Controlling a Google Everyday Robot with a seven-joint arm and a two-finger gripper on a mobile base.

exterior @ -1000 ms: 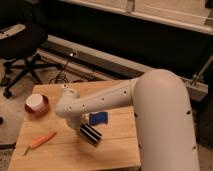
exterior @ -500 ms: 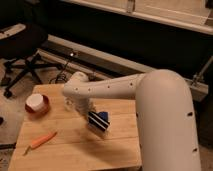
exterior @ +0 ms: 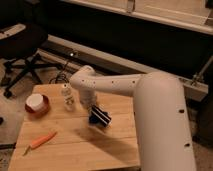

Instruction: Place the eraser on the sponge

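The eraser (exterior: 102,116), a black block with pale stripes, lies tilted at the middle of the wooden table (exterior: 75,150). Its left end sits over the small blue sponge (exterior: 92,120), which peeks out beneath it. My gripper (exterior: 93,108) hangs at the end of the white arm (exterior: 115,85), directly above and against the eraser's left end. The arm does not hide where the gripper meets the eraser.
A red-and-white bowl (exterior: 36,104) stands at the table's left edge. An orange carrot (exterior: 41,141) lies near the front left. A small pale bottle (exterior: 67,96) stands just left of the gripper. An office chair (exterior: 22,50) is on the floor beyond.
The gripper and the eraser have moved back and right, from in front of the sponge to over it. The bowl and carrot have stayed in place.
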